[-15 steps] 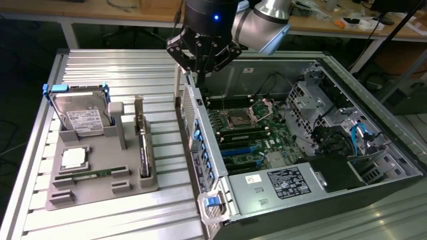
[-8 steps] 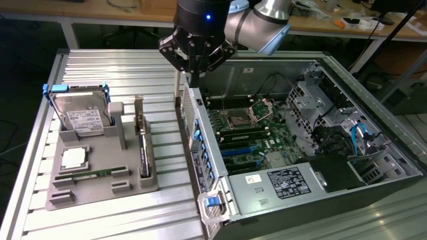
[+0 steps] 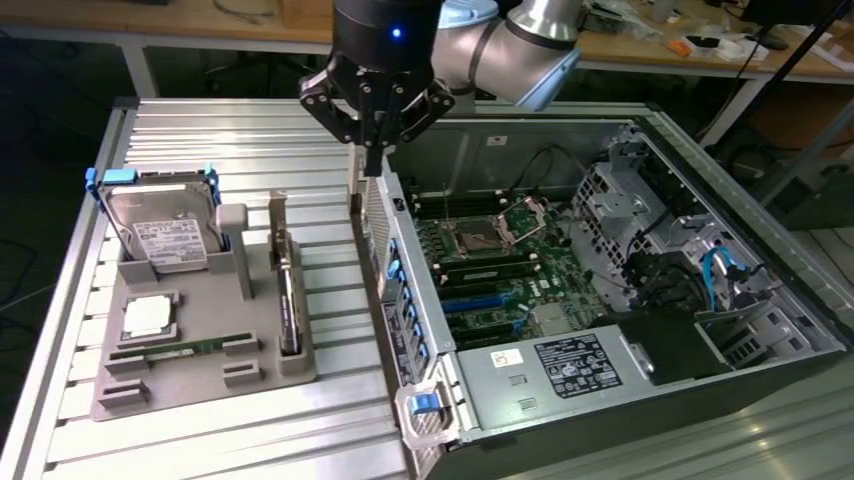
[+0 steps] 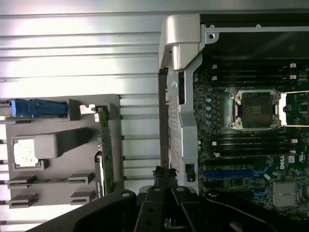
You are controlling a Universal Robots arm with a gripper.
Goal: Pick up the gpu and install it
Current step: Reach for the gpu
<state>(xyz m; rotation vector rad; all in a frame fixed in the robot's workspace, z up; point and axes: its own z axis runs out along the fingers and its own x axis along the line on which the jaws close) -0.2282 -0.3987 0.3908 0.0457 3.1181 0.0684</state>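
gripper (image 3: 375,163) clenched shut, hovering over PC case (image 3: 534,150) rear edge, gpu (image 3: 286,305) on edge in gray tray (image 3: 200,388)

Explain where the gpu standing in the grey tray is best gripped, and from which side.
Probably along its exposed upper long edge, approached from straight above, with the fingers closing on its two flat faces. The gpu stands on edge in a slot of the tray, whose supports hug its lower edge, so a sideways approach looks blocked.
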